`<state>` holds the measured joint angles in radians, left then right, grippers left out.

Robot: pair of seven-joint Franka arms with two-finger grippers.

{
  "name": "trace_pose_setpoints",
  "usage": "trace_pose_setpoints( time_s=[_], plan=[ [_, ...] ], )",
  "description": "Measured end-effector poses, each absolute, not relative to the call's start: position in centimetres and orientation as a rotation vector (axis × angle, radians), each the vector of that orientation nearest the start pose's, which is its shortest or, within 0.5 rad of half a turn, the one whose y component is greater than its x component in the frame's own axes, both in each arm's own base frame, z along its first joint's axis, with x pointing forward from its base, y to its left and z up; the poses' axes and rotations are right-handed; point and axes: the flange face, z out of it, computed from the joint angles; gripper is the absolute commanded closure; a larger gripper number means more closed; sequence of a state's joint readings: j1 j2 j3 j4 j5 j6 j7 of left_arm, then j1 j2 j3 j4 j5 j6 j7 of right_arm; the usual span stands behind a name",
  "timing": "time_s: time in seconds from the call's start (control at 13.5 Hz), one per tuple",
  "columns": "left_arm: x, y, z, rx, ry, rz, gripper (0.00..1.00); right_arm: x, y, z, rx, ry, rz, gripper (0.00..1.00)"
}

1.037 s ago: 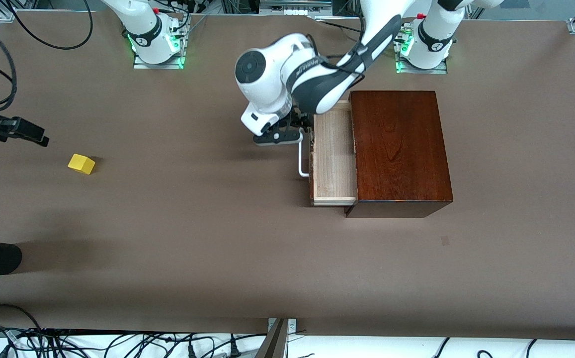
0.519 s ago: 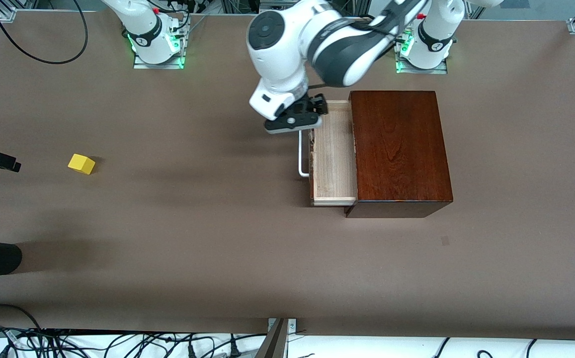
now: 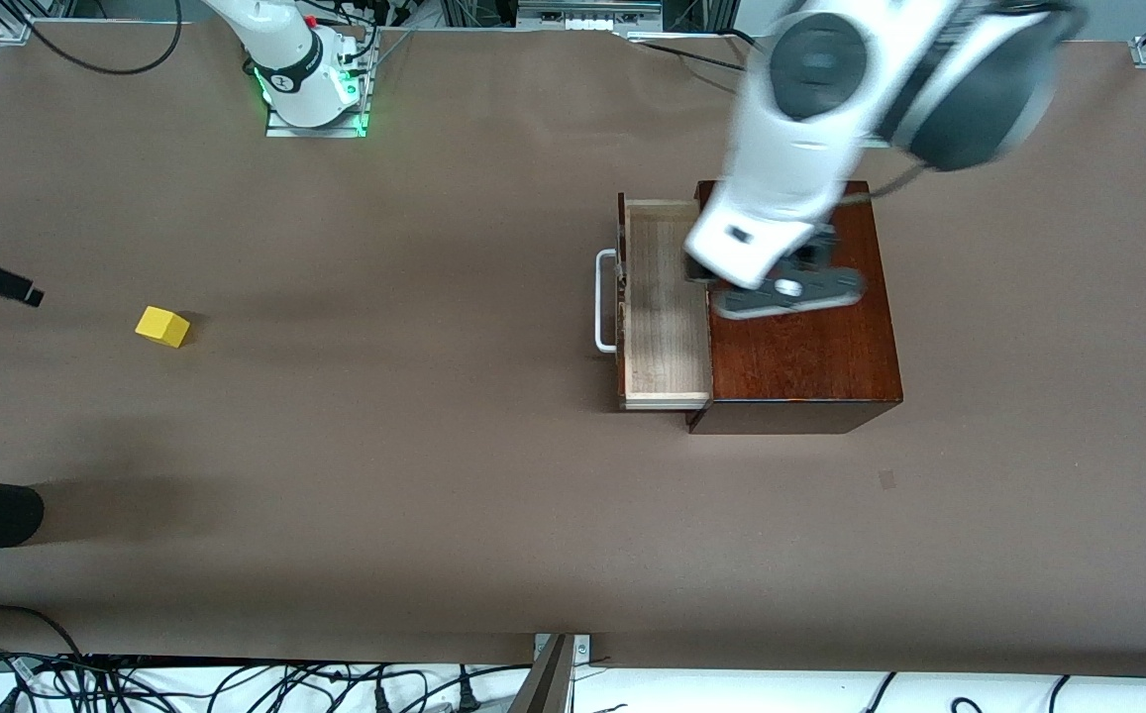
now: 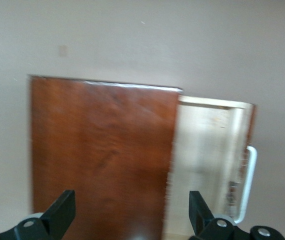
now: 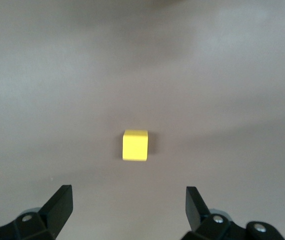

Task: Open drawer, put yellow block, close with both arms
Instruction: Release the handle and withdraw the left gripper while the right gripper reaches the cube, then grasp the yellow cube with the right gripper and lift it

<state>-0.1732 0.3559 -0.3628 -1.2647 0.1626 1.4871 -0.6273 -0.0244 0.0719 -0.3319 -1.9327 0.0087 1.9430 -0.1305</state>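
The yellow block point(image 3: 161, 326) sits alone on the tabletop point(image 3: 434, 475) at the right arm's end, well apart from the drawer point(image 3: 667, 307), which stands pulled out of its box point(image 3: 795, 347). It looks light, rigid and smooth: pinch two flat faces. Right gripper point(image 5: 127, 210) hovers over it, jaws spread. Left gripper point(image 4: 132, 217) hangs above the box, jaws spread. Nothing blocks the way.

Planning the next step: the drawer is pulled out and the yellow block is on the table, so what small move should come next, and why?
Probably lower the right claw onto the yellow block. The drawer already stands open and empty, the block lies bare on the table toward the right arm's end, and the right claw hangs open over it. The left claw, open, is over the box.
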Motion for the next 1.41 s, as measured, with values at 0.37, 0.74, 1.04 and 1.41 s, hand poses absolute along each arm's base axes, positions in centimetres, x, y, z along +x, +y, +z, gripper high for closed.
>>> trace_pose_setpoints(
  time_s=[0.37, 0.74, 1.04, 1.41],
  plan=[
    [60.6, -12.9, 59.2, -3.096, -0.152, 0.131, 0.00, 50.3, -18.3, 35.3, -3.124, 0.354, 0.075, 0.00],
    [59.3, -4.7, 59.3, -3.146, -0.120, 0.122, 0.00, 50.6, -18.1, 26.1, -3.171, 0.371, 0.114, 0.00],
    [59.5, -3.0, 57.9, -3.153, -0.120, 0.150, 0.00, 51.2, -17.8, 22.8, -3.171, 0.405, 0.073, 0.00],
    [59.7, -2.6, 58.4, -3.156, -0.133, 0.115, 0.00, 51.5, -16.7, 19.5, -3.164, 0.419, 0.086, 0.00]
  ],
)
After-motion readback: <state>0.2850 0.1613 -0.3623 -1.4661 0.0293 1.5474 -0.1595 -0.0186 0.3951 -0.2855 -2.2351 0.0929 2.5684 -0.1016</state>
